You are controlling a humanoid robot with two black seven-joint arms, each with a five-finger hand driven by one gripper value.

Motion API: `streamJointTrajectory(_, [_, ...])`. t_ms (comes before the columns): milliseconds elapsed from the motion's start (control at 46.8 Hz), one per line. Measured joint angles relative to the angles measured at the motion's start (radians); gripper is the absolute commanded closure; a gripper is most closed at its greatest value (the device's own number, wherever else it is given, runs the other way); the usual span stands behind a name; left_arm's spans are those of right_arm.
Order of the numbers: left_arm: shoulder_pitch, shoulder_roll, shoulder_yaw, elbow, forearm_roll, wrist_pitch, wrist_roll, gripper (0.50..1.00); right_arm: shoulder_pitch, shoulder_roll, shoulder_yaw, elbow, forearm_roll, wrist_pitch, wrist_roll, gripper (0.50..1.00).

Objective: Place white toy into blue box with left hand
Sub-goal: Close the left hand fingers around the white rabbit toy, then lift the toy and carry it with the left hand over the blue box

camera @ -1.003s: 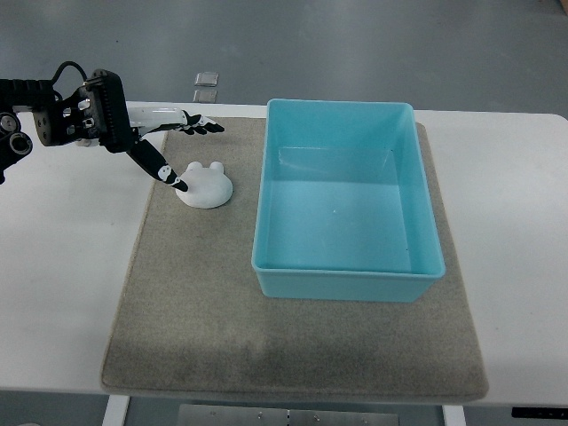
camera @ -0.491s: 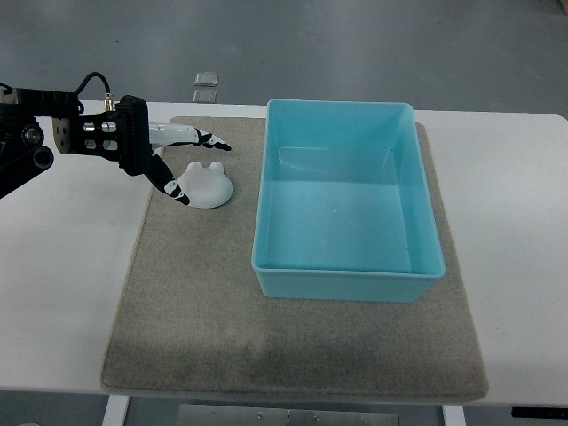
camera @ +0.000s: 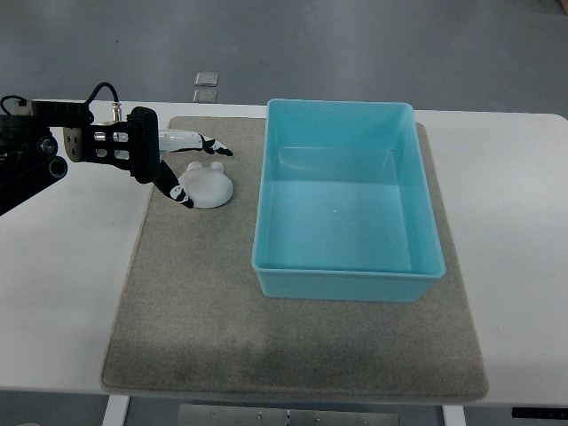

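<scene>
The white toy (camera: pixel 207 185) lies on the grey mat (camera: pixel 195 302), just left of the blue box (camera: pixel 348 209) and apart from its wall. The left robot hand (camera: pixel 177 164) straddles the toy, fingers spread: the upper ones reach over its far edge, a lower one (camera: pixel 182 197) sits at its near-left side, possibly touching. The bench (camera: pixel 62 293) beyond the mat is white.
</scene>
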Motion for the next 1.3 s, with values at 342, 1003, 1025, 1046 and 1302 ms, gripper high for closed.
streamJointTrajectory(342, [-0.001, 0.000, 0.000, 0.000, 0.000, 0.000, 0.000, 0.958, 0.000, 0.000, 0.000, 0.000, 0.000, 0.000, 0.000, 0.564])
streamJointTrajectory(1003, [-0.010, 0.002, -0.016, -0.001, -0.019, 0.020, 0.003, 1.000, 0.000, 0.000, 0.000, 0.000, 0.000, 0.000, 0.000, 0.564])
streamJointTrajectory(1025, [-0.011, 0.003, -0.018, -0.001, -0.021, 0.025, 0.003, 1.000, 0.000, 0.000, 0.000, 0.000, 0.000, 0.000, 0.000, 0.564])
streamJointTrajectory(1046, [-0.012, 0.003, -0.021, -0.001, -0.024, 0.035, 0.003, 1.000, 0.000, 0.000, 0.000, 0.000, 0.000, 0.000, 0.000, 0.564])
streamJointTrajectory(1302, [-0.015, 0.007, -0.088, -0.005, -0.155, 0.181, 0.002, 1.000, 0.000, 0.000, 0.000, 0.000, 0.000, 0.000, 0.000, 0.564])
